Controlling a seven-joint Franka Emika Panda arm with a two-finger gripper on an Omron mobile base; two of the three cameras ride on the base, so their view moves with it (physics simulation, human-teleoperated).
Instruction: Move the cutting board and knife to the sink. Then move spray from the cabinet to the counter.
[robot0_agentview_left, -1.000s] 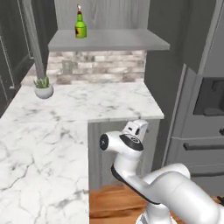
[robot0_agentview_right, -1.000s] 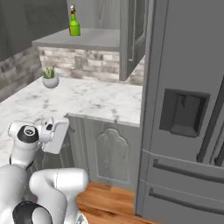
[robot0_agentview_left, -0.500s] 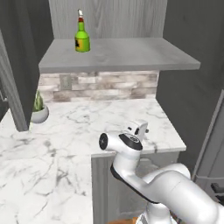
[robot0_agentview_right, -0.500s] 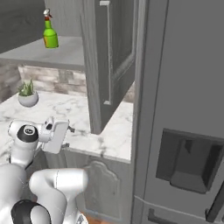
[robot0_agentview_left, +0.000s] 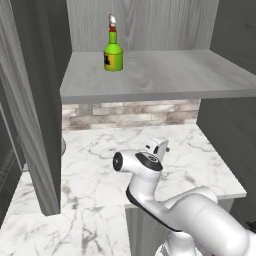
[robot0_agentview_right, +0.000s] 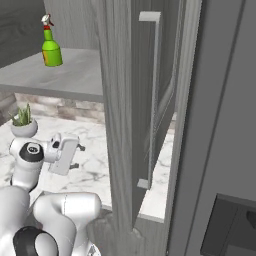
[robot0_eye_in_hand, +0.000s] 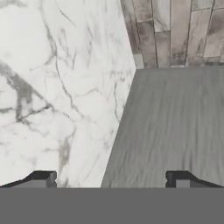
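The spray (robot0_agentview_left: 113, 52) is a green bottle with a red-and-white trigger top. It stands upright on the pale grey shelf of the open cabinet (robot0_agentview_left: 165, 75), toward the shelf's left; the right base view shows the spray (robot0_agentview_right: 50, 49) too. My gripper (robot0_agentview_left: 162, 147) hangs low over the white marble counter (robot0_agentview_left: 95, 170), well below the shelf and right of the bottle. Its fingertips (robot0_eye_in_hand: 42, 178) stand wide apart, open, with nothing between them. The cutting board, knife and sink are out of view.
An open cabinet door (robot0_agentview_right: 131, 105) with a long handle (robot0_agentview_right: 153, 100) juts out just right of my hand (robot0_agentview_right: 64, 152). Another grey door panel (robot0_agentview_left: 31, 110) stands at the left. A small potted plant (robot0_agentview_right: 23, 126) sits on the counter by the brick backsplash (robot0_agentview_left: 131, 113). A fridge (robot0_agentview_right: 225, 130) fills the right.
The whole picture has shifted: the base has driven closer, so shelf and spray loom larger and the fridge slid right. The arm holds the same pose, gripper still open.
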